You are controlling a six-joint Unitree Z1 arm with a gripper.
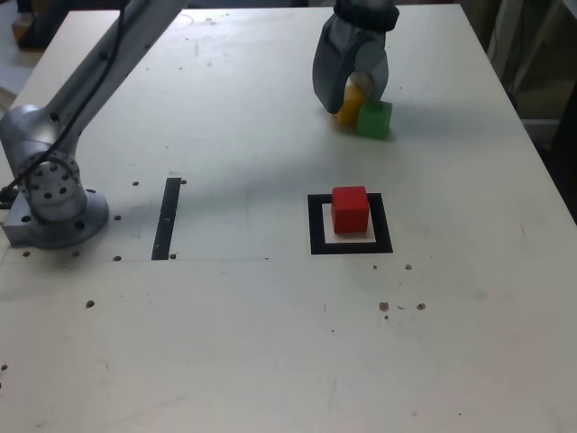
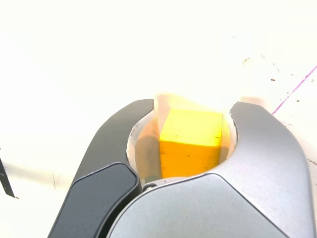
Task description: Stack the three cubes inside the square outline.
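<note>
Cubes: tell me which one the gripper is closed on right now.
The yellow cube, clamped between the jaws of the gripper. The green cube sits free right beside it, and the red cube rests apart inside the square outline.

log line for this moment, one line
gripper: shut on yellow cube | green cube: on table beside it | red cube: inside square outline | stack: not started
</note>
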